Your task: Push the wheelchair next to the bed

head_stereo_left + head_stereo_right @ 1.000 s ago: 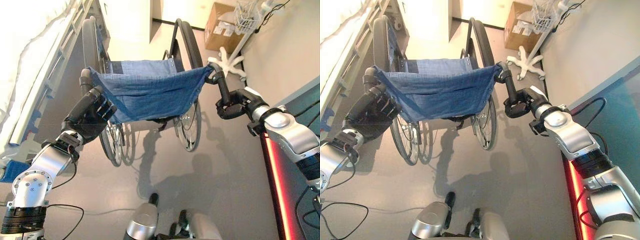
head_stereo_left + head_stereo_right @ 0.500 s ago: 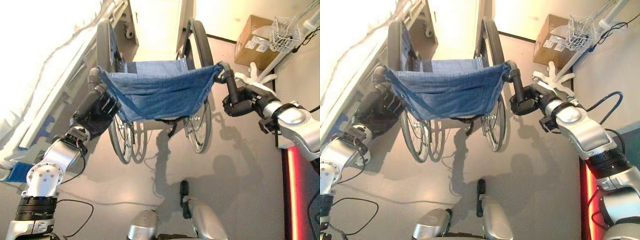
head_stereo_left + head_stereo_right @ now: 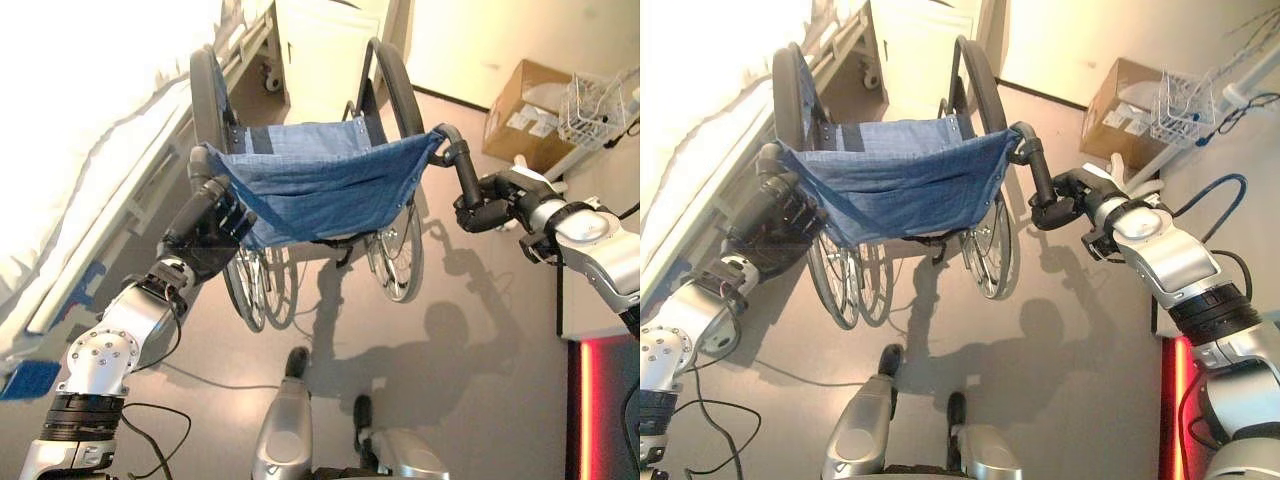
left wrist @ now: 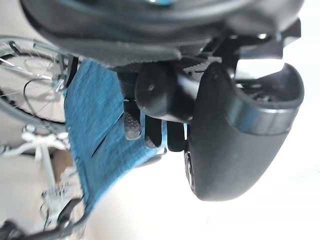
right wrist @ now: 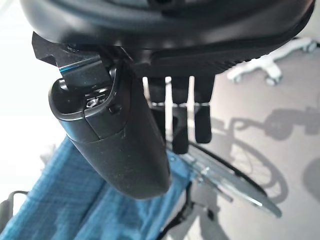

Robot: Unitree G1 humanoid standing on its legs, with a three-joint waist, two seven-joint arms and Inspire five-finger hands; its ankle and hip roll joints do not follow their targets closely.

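Before me: a wheelchair (image 3: pixel 320 190) with a blue fabric backrest (image 3: pixel 320 185), seen from behind. My left hand (image 3: pixel 205 225) is curled round the left push handle (image 3: pixel 198 165); my right hand (image 3: pixel 483 210) is curled round the right push handle (image 3: pixel 458 165). Between the two hands hangs the backrest. Beyond the left hand, on its outer side: a bed (image 3: pixel 90 130) with white bedding, close to the chair's wheel. Beyond the right hand: a cardboard box (image 3: pixel 530 115), and a wire basket (image 3: pixel 600 105) just beside it.
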